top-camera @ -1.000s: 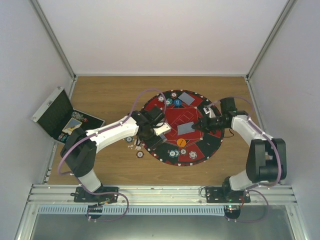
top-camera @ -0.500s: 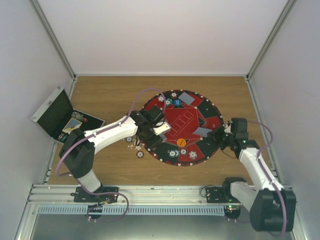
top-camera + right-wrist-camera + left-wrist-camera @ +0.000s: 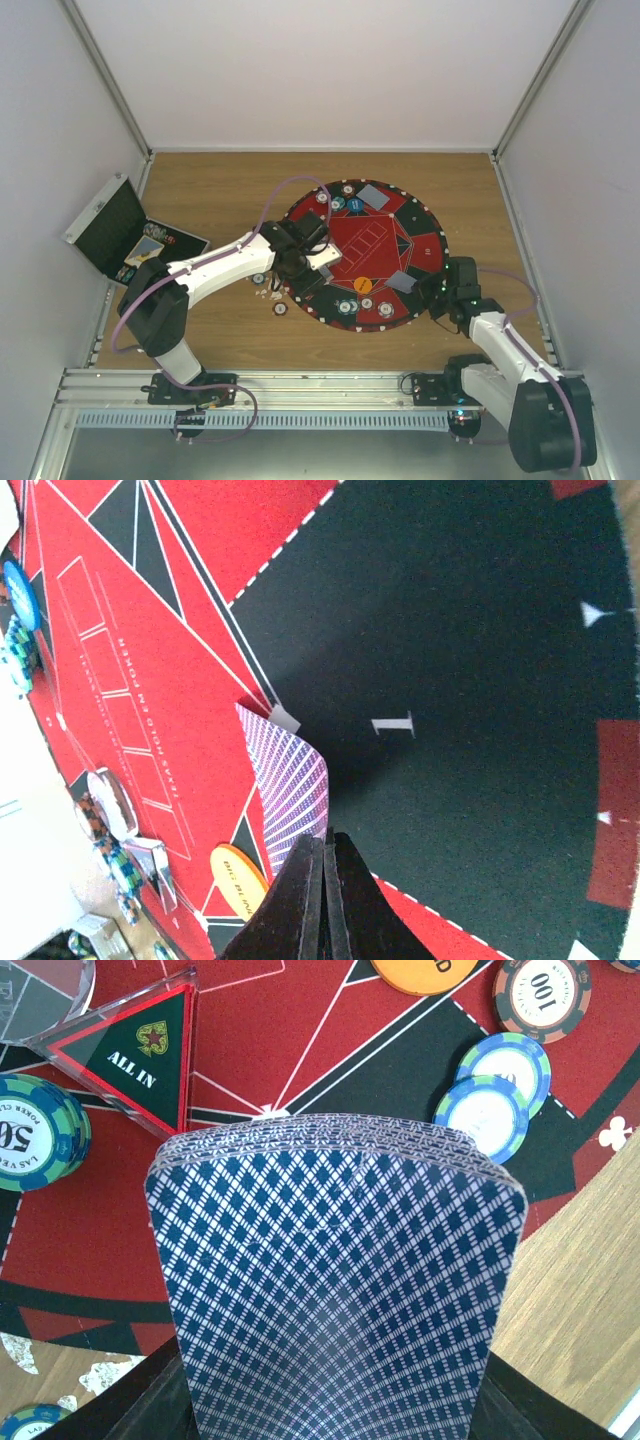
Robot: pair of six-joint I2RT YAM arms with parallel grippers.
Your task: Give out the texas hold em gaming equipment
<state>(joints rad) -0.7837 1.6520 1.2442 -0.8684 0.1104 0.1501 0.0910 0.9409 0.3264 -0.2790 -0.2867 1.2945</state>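
My left gripper (image 3: 318,262) is part open around a deck of blue-patterned playing cards (image 3: 335,1290) and holds it over the left part of the round red-and-black mat (image 3: 365,235). The deck partly hides its fingers in the left wrist view. My right gripper (image 3: 432,290) is shut on the edge of a single card (image 3: 290,780), which curls over the mat near the black field marked 1 (image 3: 450,680). In the top view that card (image 3: 402,281) lies at the mat's near right. Poker chips (image 3: 347,306) and an orange disc (image 3: 362,284) rest on the near side of the mat.
The open black case (image 3: 115,232) stands at the far left with more chips inside. Loose chips (image 3: 280,308) lie on the wood left of the mat. A blue disc (image 3: 355,207) and a card (image 3: 374,196) lie at the mat's far side. A clear ALL IN triangle (image 3: 140,1055) sits ahead of the deck.
My right arm has drawn back from the mat's middle to its near right edge, dragging the single card along. The left arm and the deck have not moved.
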